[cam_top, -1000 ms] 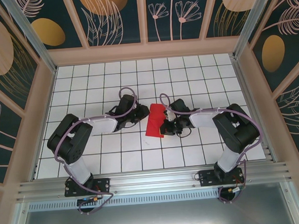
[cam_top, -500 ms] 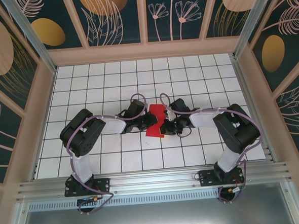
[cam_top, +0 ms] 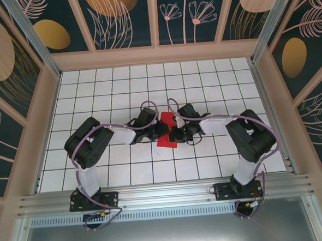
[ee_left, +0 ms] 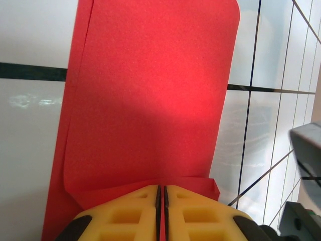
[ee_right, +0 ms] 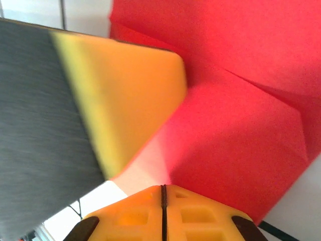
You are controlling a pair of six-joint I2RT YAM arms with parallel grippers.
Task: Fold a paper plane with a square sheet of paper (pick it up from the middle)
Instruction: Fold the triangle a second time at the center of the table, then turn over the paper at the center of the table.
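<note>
Mid-frame in the top view lies the part-folded paper [cam_top: 165, 141], left gripper [ee_left: 161, 201] pinched shut on its edge and right gripper [ee_right: 163, 198] closed against it, likely pinning it for creasing.

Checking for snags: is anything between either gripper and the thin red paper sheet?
Nothing visible. The left gripper is shut on the thin red paper sheet's edge; the right gripper, shut, sits against its opposite side.
</note>
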